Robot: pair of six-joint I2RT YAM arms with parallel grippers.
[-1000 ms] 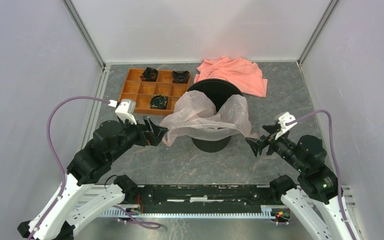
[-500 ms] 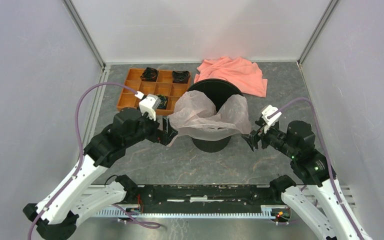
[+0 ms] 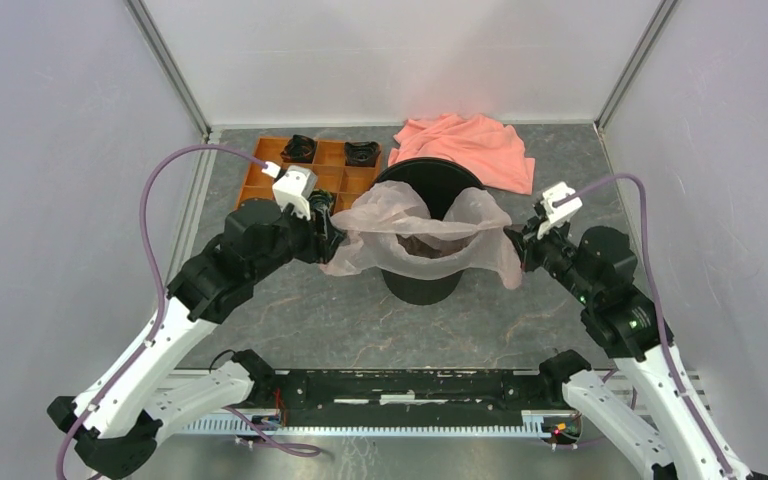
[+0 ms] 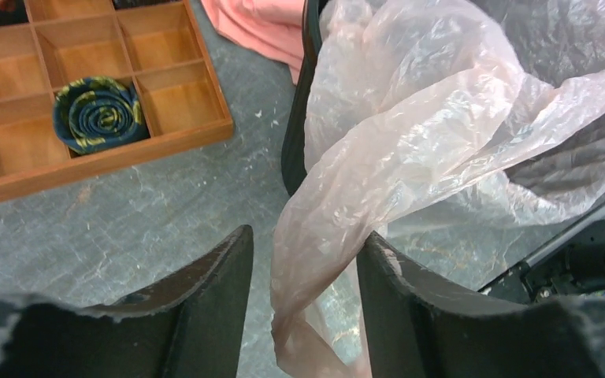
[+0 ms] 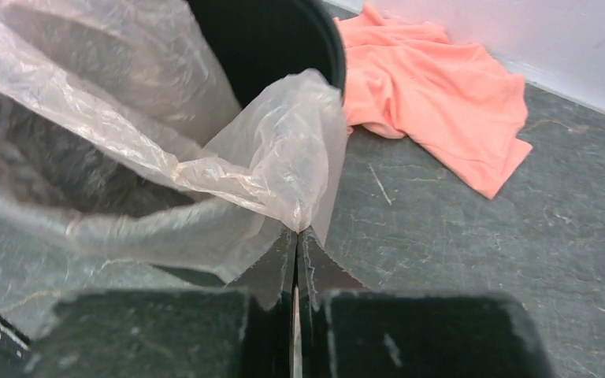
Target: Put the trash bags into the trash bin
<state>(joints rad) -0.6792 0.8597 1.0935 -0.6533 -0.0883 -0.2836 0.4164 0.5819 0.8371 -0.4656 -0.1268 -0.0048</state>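
Trash bag (image 3: 400, 215) over trash bin (image 3: 422, 290); its edge between tight right jaws

The left arm (image 3: 210, 285) and right arm (image 3: 610, 300) are white nearest the black base rail (image 3: 410, 385), bulky black farther from it, with white camera blocks (image 3: 294, 188), looping purple cables (image 3: 148, 200) and a matte-black left gripper (image 4: 303, 235) and right gripper (image 5: 297, 236).

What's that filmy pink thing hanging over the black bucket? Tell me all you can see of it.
It is a thin, translucent pale pink plastic bag, very wrinkled. It drapes over the rim of the round black bin, its mouth stretched open sideways, with loose film hanging down the outside. The right gripper pinches one edge; on the other side a fold hangs between the left gripper's parted jaws.
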